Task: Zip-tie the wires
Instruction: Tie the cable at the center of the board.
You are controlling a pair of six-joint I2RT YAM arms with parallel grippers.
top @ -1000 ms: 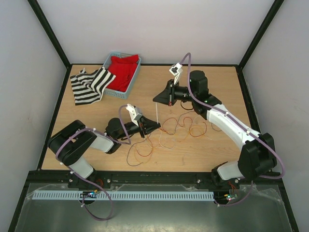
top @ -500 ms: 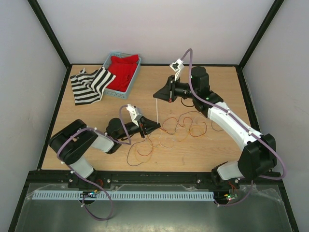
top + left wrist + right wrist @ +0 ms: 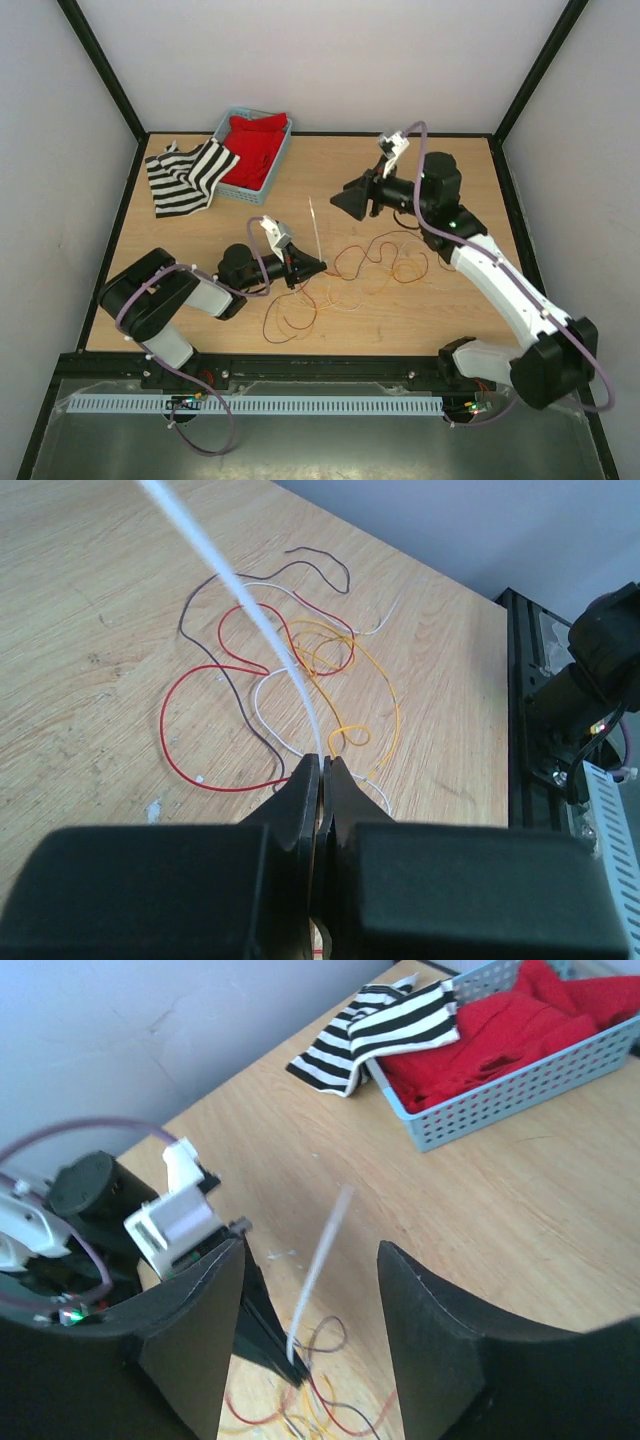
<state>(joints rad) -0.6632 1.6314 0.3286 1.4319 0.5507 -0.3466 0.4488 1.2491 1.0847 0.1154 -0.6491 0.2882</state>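
Note:
The wires (image 3: 372,264) lie in loose red, orange, brown and pale loops on the wooden table (image 3: 440,310). At their left end my left gripper (image 3: 320,268) is low over the table and shut on the foot of a thin whitish zip tie (image 3: 314,222), which stands up and leans back. In the left wrist view the zip tie (image 3: 262,630) runs up out of the closed gripper (image 3: 325,761), with the wires (image 3: 270,675) beyond. My right gripper (image 3: 342,203) hovers open to the right of the zip tie. The right wrist view shows the zip tie (image 3: 318,1265) far below between that open gripper's (image 3: 310,1245) fingertips, untouched.
A light blue basket (image 3: 276,165) holding red cloth (image 3: 255,140) stands at the back left. A black and white striped cloth (image 3: 185,178) lies beside it. Black frame rails edge the table on all sides.
My right gripper has let go of the zip tie's top, opened and drawn back to the right. The zip tie now stands free, leaning left. My left gripper keeps its hold.

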